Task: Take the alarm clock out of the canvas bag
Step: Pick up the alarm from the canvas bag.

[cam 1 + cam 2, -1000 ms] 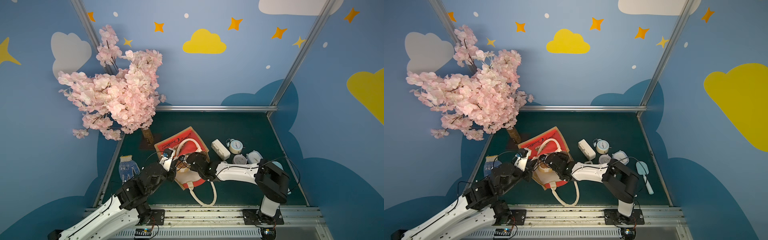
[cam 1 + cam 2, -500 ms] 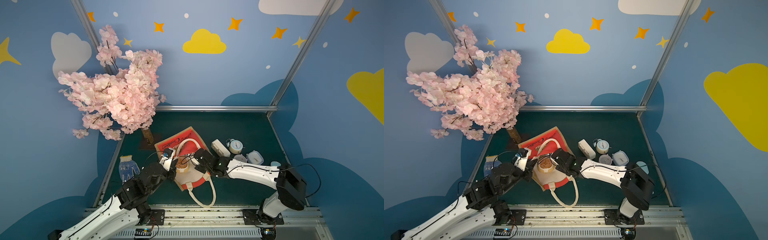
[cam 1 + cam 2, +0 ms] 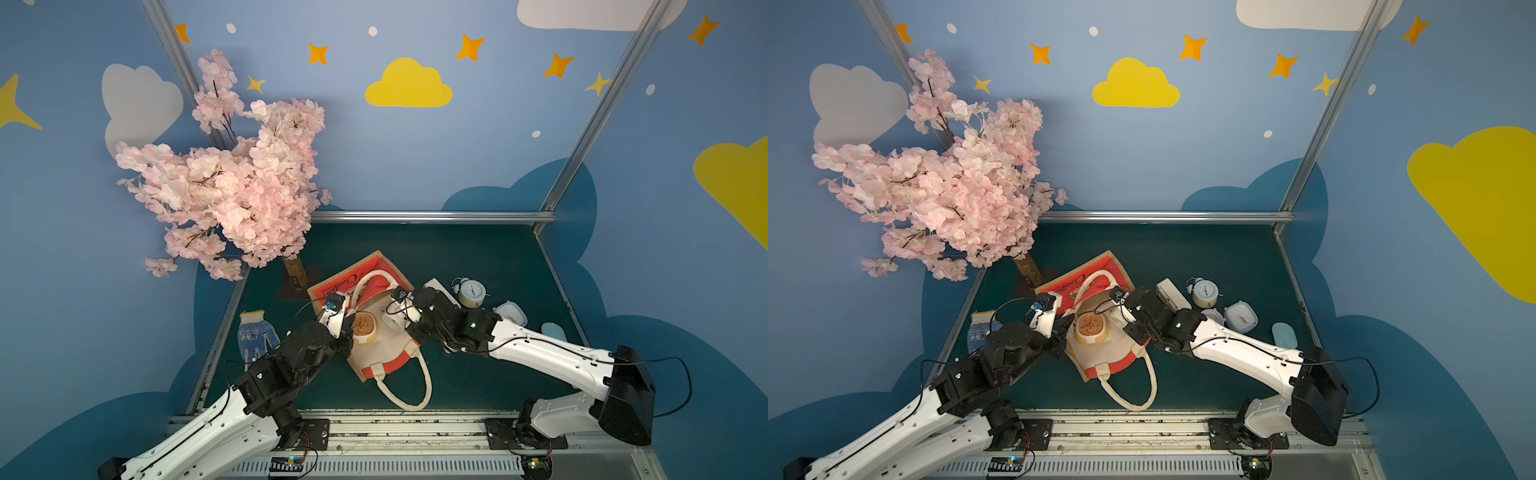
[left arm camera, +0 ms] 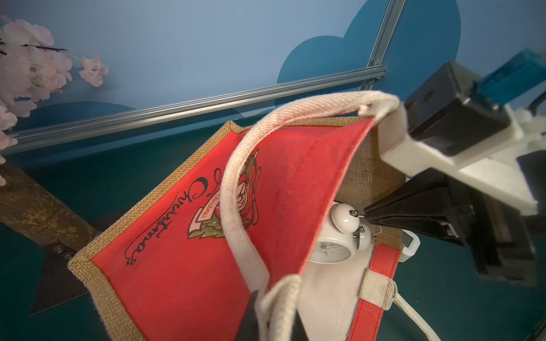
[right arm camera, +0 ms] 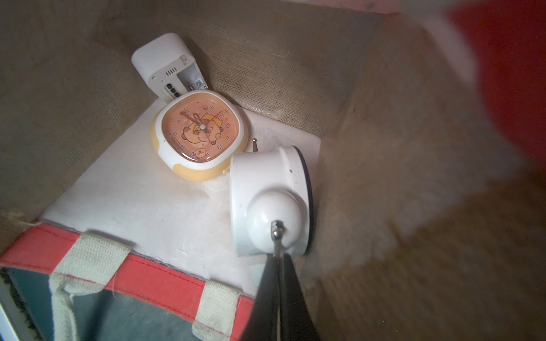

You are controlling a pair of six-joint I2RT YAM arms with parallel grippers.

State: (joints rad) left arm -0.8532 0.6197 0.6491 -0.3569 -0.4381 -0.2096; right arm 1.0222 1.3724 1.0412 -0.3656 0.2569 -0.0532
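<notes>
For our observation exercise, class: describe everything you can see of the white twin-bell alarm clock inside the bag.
The white alarm clock is glossy, round-bodied, with two dome bells and a pale dial. It hangs above the cream lining of the canvas bag beside a yellow clock. The right hand is shut on one bell's metal stalk.

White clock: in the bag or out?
In: white clock hangs above the bag's lining, burlap walls around; right end effector pinches its bell stud.
</notes>
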